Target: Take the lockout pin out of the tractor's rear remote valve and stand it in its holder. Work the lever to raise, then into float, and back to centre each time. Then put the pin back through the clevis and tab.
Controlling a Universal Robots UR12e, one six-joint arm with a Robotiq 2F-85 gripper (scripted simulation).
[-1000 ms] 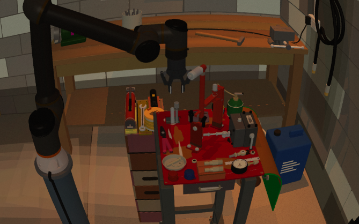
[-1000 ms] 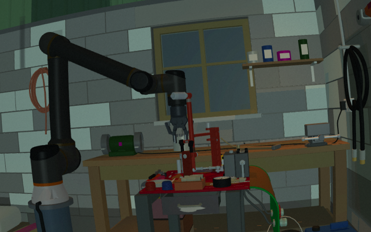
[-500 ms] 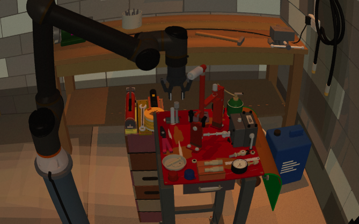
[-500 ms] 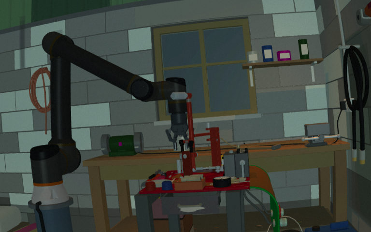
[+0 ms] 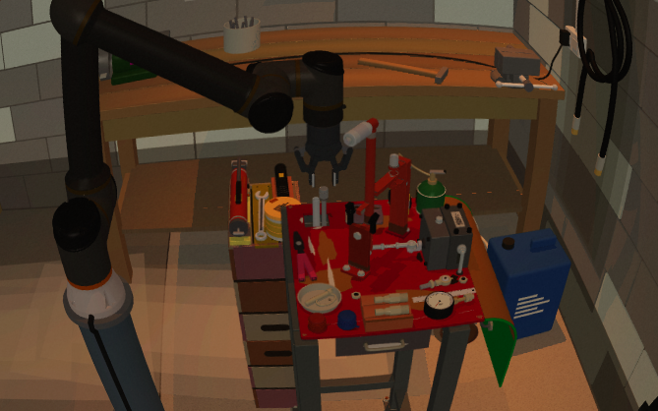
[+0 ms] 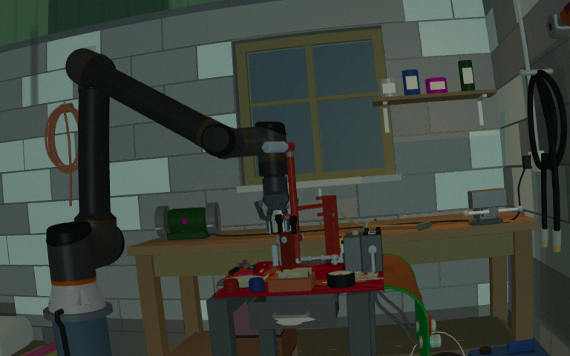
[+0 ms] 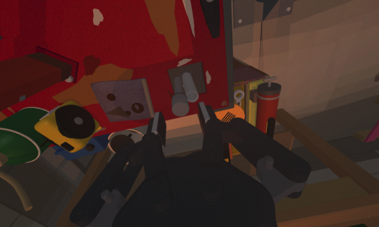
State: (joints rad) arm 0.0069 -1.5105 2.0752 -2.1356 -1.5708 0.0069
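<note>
On the red work table (image 5: 382, 266) the grey lockout pin (image 5: 323, 204) stands upright in its holder (image 5: 315, 212) at the table's rear left corner. In the wrist camera the pin (image 7: 181, 97) and holder tube (image 7: 191, 87) stand side by side. My gripper (image 5: 323, 179) hangs just above the pin, open and empty (image 7: 180, 121). The tall red lever (image 5: 370, 163) with its white knob (image 5: 356, 134) rises to the right of my gripper. The red clevis post (image 5: 399, 197) stands further right.
Behind the table runs a wooden bench (image 5: 331, 87) with a hammer (image 5: 405, 68) and a vice (image 5: 516, 64). A drawer cabinet (image 5: 264, 306) with tools stands left of the table. A blue can (image 5: 527, 278) sits right. A grey valve block (image 5: 446, 235) occupies the table's right side.
</note>
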